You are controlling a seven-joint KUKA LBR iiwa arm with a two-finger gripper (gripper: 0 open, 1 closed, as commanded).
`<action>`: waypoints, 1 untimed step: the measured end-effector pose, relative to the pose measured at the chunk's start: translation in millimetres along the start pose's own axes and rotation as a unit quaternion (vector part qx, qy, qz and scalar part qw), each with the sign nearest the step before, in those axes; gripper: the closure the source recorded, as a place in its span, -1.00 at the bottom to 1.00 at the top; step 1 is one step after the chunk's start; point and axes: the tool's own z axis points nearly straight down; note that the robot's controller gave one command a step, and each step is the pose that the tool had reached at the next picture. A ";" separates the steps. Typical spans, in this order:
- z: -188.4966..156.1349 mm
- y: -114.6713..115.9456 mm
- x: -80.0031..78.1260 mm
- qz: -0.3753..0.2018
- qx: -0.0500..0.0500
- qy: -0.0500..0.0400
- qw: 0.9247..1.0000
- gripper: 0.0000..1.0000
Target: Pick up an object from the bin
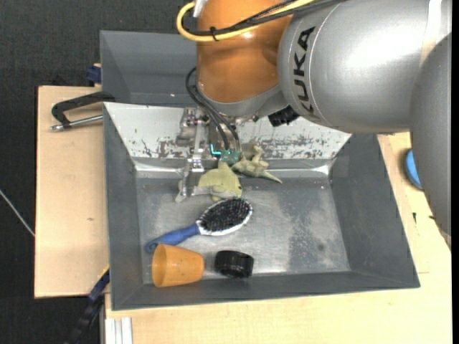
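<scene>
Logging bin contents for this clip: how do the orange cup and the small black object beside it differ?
The orange cup is bigger and tapered; the black object is small, squat and rounded. The orange cup lies on its side, wide end to the view's left; the black object sits low and flat. Both rest near the bin's front wall.

Bright overhead light hitting bin point(118, 213); back wall glaring white. Highlights shining on orange cover point(237, 49) and silver arm point(373, 70). Bin floor showing dull speckled sheen. Surroundings looking dark.
</scene>
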 end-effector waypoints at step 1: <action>167.3 -21.7 25.7 -0.059 0.001 0.000 0.998 -1.00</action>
